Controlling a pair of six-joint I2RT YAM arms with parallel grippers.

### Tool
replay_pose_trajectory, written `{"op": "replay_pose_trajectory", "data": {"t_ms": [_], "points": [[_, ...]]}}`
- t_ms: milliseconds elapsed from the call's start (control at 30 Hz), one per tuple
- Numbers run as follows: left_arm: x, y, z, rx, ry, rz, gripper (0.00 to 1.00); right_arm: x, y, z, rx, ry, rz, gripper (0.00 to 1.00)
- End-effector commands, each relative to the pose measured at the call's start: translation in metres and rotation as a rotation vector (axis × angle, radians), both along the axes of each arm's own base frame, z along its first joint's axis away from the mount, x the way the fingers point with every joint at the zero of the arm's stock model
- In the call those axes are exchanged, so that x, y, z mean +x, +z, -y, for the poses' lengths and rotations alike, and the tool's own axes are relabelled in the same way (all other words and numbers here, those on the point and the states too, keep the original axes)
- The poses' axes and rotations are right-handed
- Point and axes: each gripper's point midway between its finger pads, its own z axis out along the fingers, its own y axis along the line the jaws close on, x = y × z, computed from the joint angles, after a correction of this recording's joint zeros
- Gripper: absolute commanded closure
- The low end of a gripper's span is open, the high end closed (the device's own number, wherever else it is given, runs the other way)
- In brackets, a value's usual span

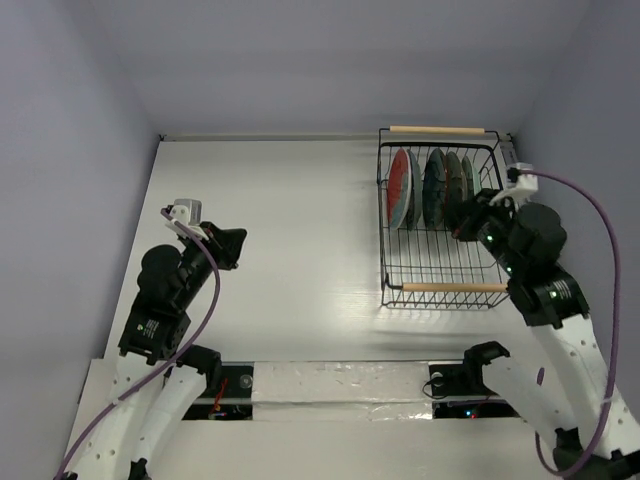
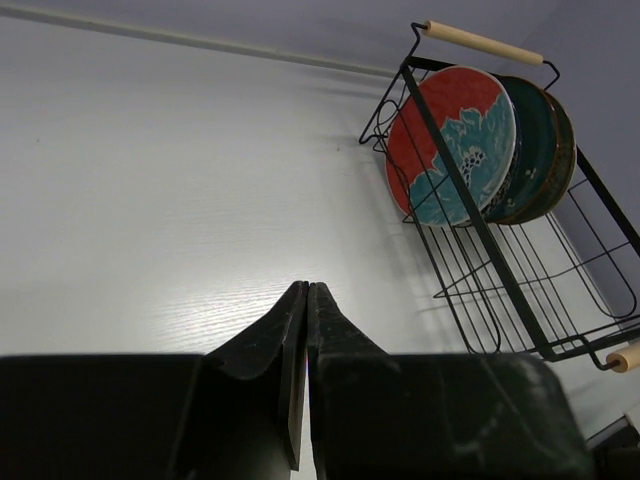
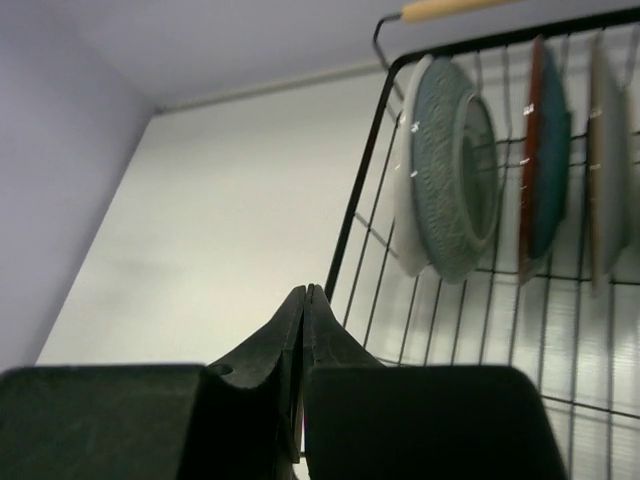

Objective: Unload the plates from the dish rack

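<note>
Unloading had not begun: the plates (image 1: 405,188) all stood in the dish rack (image 1: 453,287), with the left end effector (image 2: 305,300) and right end effector (image 3: 305,300) closed, empty.

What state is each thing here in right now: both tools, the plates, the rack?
left tool: shut, holding nothing.
right tool: shut, holding nothing.
plates: standing on edge, side by side in the rack's far end.
dish rack: upright, loaded at the far end, near part bare.
</note>
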Motion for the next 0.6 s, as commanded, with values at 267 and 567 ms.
{"op": "replay_pose_trajectory", "data": {"t_ms": [267,567], "points": [[0.0,0.001,-0.003,-0.02,0.024,0.019,0.79,0.057,-0.049,-0.025,-0.169,-0.2,-0.171,0.84],[-0.003,0.004,-0.005,-0.028,0.031,0.035,0.59,0.087,-0.07,-0.047,-0.214,-0.242,-0.227,0.53]]}}
